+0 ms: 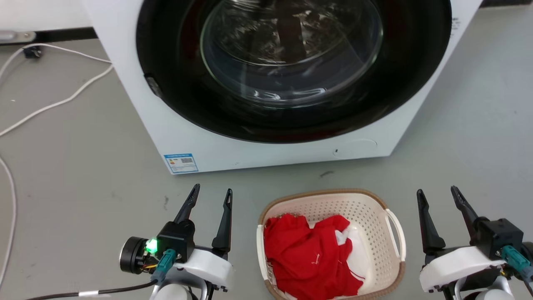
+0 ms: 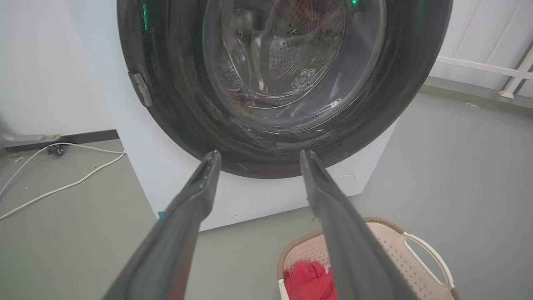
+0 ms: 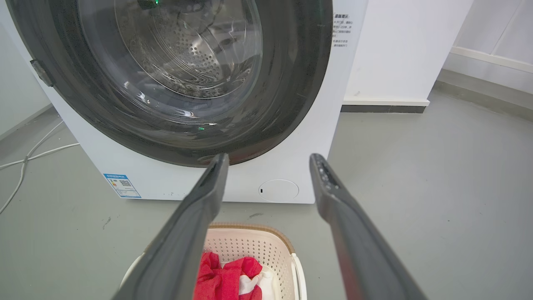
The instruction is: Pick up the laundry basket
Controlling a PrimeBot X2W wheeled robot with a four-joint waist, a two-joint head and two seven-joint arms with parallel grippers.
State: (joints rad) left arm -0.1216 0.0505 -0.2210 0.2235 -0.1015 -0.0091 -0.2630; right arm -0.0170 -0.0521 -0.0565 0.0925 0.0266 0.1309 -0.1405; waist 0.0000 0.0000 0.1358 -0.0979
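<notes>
The laundry basket (image 1: 377,216) stands on the grey floor in front of the washer, cream-white with perforated walls and a brown rim, holding red and white cloth (image 1: 310,254). Its right loop handle (image 1: 395,233) faces my right arm. My left gripper (image 1: 211,198) hangs open to the basket's left, apart from it, nothing between its fingers. On the other side my right gripper (image 1: 440,195) is open too, clear of the basket. The left wrist view has the basket (image 2: 391,246) at the lower right, behind one finger. In the right wrist view the basket (image 3: 250,241) lies low, left of centre.
A white front-loading washer (image 1: 187,137) with a dark round door (image 1: 291,71) stands just beyond the basket. White cables (image 1: 62,100) trail over the floor at the left. A white wall block (image 3: 395,62) stands right of the washer, with open grey floor before it.
</notes>
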